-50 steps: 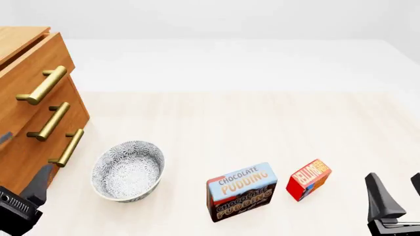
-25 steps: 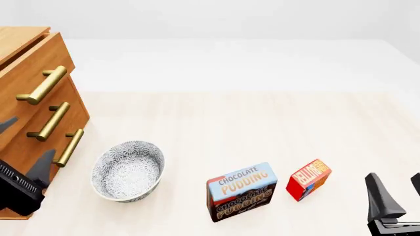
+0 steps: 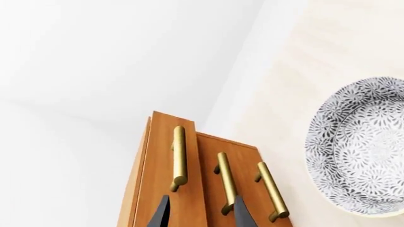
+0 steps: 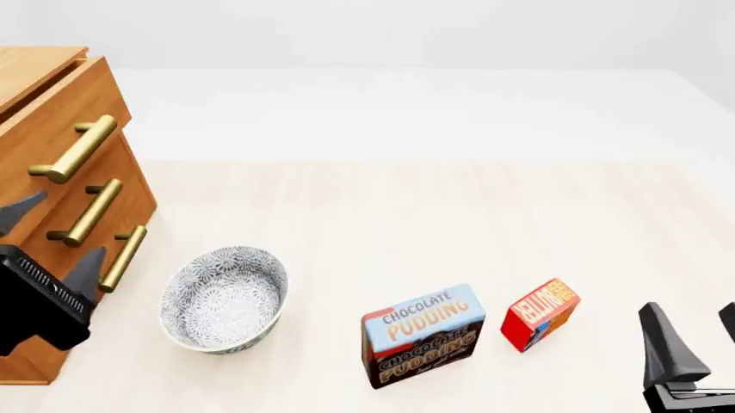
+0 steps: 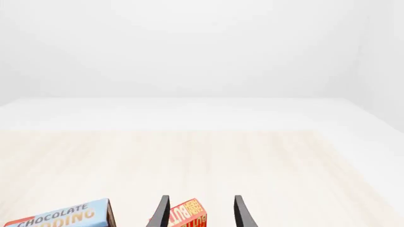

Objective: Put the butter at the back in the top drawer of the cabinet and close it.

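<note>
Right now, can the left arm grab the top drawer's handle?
Probably yes. The left gripper is open in front of the cabinet, and nothing sits between it and the top drawer's handle.

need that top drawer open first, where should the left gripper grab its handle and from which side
Grip the top drawer's brass bar handle at mid-span, between its two posts, coming straight at the cabinet front. The bar stands off the wood, so the left gripper can straddle it, open.
</note>
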Robot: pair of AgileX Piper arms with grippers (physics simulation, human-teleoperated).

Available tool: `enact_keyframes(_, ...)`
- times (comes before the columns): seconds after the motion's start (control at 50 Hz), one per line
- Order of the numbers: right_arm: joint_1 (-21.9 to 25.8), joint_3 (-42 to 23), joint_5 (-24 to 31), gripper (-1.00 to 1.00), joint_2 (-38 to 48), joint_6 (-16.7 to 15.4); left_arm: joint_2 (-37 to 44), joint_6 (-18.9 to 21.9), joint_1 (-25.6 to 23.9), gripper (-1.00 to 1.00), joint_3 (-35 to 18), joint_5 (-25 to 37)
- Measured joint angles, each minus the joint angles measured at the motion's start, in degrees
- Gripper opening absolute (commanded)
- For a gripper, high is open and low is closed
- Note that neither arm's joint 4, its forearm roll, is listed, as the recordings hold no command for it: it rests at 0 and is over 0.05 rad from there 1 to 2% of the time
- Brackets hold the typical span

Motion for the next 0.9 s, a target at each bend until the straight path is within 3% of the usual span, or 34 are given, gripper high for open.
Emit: enact_keyframes(0.9, 0.0, 0.0, 0.0, 1.00, 0.0, 0.0, 9.4, -0.2, 2.2, 1.00, -3.8, -5.7)
